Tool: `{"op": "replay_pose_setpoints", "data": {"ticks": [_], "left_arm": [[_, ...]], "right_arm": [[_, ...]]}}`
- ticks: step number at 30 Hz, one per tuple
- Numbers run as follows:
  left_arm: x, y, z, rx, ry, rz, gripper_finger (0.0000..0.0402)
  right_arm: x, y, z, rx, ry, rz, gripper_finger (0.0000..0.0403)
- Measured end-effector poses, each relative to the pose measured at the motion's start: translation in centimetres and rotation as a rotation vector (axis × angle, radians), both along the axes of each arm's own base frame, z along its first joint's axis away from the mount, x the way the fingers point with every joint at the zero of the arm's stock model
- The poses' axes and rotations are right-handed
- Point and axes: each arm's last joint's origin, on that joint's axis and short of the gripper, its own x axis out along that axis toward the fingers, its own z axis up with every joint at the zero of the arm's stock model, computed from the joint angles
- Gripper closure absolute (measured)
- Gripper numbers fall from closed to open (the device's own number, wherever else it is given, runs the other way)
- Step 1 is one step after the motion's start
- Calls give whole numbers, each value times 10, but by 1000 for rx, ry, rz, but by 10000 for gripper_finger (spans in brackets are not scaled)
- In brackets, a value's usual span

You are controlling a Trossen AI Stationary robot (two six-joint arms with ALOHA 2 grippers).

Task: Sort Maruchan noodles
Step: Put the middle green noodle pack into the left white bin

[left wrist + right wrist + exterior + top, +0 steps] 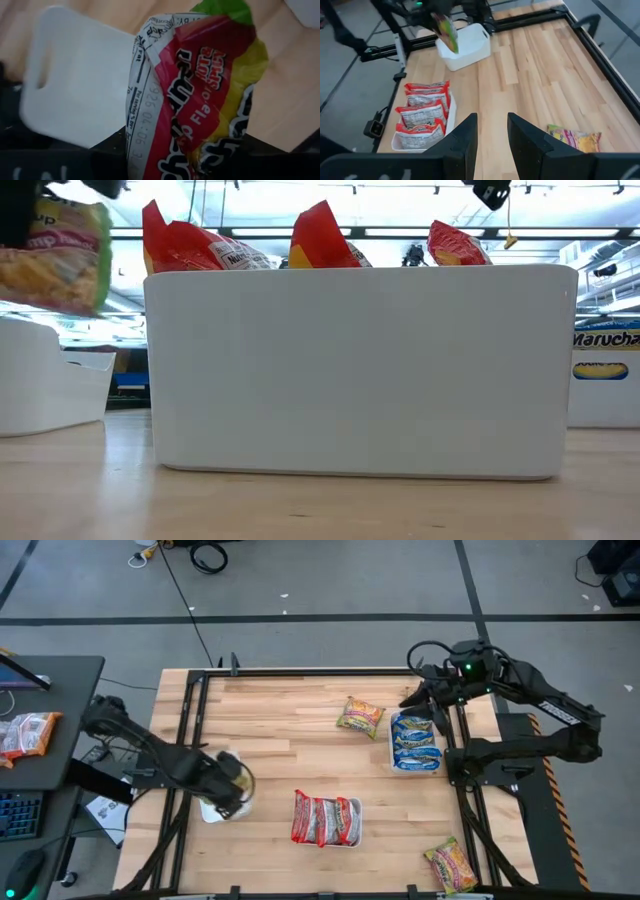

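Four views disagree usefully. Only the high view takes in the whole table point(280, 730): the left gripper point(232, 785) at 8 o'clock, the right gripper point(425, 705) at 2 o'clock, above a tray of blue packets point(415, 743). Only the right wrist view makes plain that the left gripper point(440, 15) holds a yellow-green packet point(446, 31) upright just over an empty white tray point(466, 46); from above, the arm hides most of that tray point(212, 810). The left wrist view shows this packet point(195, 95) close up, pinched at its lower edge, the fingers shut on it part-way, tray point(80, 95) beneath. The right gripper point(492, 140) hovers with fingers slightly apart and nothing between them.

The low view shows mainly the wall of the centre tray point(360, 370), red packets point(320, 240) poking above its rim; the right wrist view shows four red packets point(422, 117) inside.

Two yellow-green packets lie loose on the wood: one point(360, 716) at 1 o'clock, just beside the blue tray, another point(450, 865) at 5 o'clock near the table edge.
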Motion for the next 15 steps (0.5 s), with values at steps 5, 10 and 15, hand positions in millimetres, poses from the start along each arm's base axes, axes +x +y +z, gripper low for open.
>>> {"op": "replay_pose_setpoints", "data": {"ticks": [5, 10, 15], "left_arm": [[-32, 8, 0, 2, 12, 55, 229], [-35, 4, -23, -43, -23, 55, 229], [-26, 1, -49, -38, -111, 21, 229]], "right_arm": [[6, -3, -3, 50, 24, -36, 292], [11, -3, -5, 83, 41, -45, 292], [15, -6, -6, 105, 43, -58, 292]]}}
